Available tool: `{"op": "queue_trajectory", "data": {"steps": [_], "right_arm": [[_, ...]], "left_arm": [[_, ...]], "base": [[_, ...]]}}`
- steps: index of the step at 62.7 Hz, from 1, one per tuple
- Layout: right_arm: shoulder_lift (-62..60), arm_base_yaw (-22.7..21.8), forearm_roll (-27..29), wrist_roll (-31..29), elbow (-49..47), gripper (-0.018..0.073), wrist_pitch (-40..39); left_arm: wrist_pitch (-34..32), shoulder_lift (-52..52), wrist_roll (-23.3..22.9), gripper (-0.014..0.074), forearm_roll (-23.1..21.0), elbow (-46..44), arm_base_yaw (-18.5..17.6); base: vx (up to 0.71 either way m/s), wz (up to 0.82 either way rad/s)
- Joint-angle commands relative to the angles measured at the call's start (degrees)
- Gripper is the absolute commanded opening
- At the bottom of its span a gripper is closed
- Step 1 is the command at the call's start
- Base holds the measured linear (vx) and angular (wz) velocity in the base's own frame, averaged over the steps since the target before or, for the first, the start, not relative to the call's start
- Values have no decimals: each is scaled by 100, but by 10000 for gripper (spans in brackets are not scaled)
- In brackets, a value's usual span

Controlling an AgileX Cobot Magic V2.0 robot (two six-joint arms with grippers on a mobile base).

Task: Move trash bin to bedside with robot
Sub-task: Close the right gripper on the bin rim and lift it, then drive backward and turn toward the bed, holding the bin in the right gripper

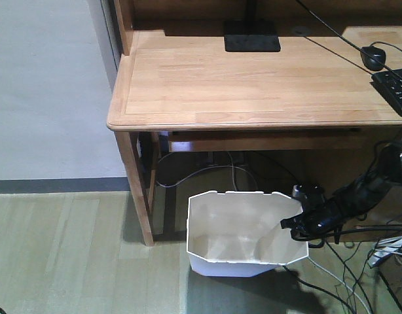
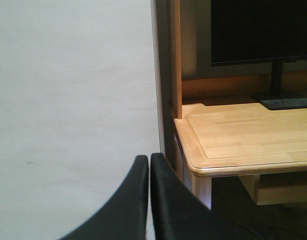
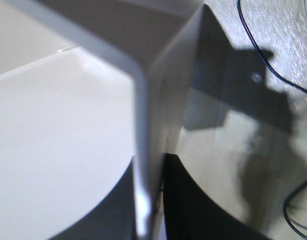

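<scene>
1. Our right gripper (image 3: 152, 200) pinches the bin (image 3: 143, 125) by its thin wall at the rim.
2. The bin stands partly under the desk (image 1: 253, 78).
3. It is empty and looks light and bendy, so a hold near a corner should be stiffer.
4. Our left gripper (image 2: 148, 170) is pressed together on nothing.

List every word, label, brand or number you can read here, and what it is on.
No text can be read in any view.
The keyboard: key legends too small to read.
The trash bin: no label shows.
The monitor base: plain black, no brand visible.
</scene>
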Motion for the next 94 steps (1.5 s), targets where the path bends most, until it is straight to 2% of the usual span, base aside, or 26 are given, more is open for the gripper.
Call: {"op": "queue_trajectory", "data": {"steps": [1, 8, 20, 36, 68, 94], "right_arm": [[-897, -256, 1031, -1335, 508, -3, 1872], [-1297, -576, 1321, -1758, 1026, -3, 2838], [-1893, -948, 1087, -1818, 1753, -3, 3780], [-2421, -969, 1032, -1810, 2288, -3, 3474], [-2436, -964, 1033, -1798, 2288, -3, 3887], [-2436, -964, 1028, -1798, 2288, -3, 3888]], "left_arm": [[-424, -46, -79, -6, -54, 67, 6], [-424, -46, -79, -6, -54, 67, 6], [-424, -46, -79, -6, -54, 67, 6], [-424, -46, -79, -6, -54, 67, 6], [-424, -46, -79, -6, -54, 67, 6], [-424, -46, -79, -6, -54, 67, 6]], "base": [[0, 0], [0, 0], [0, 0], [0, 0], [0, 0], [0, 0]]}}
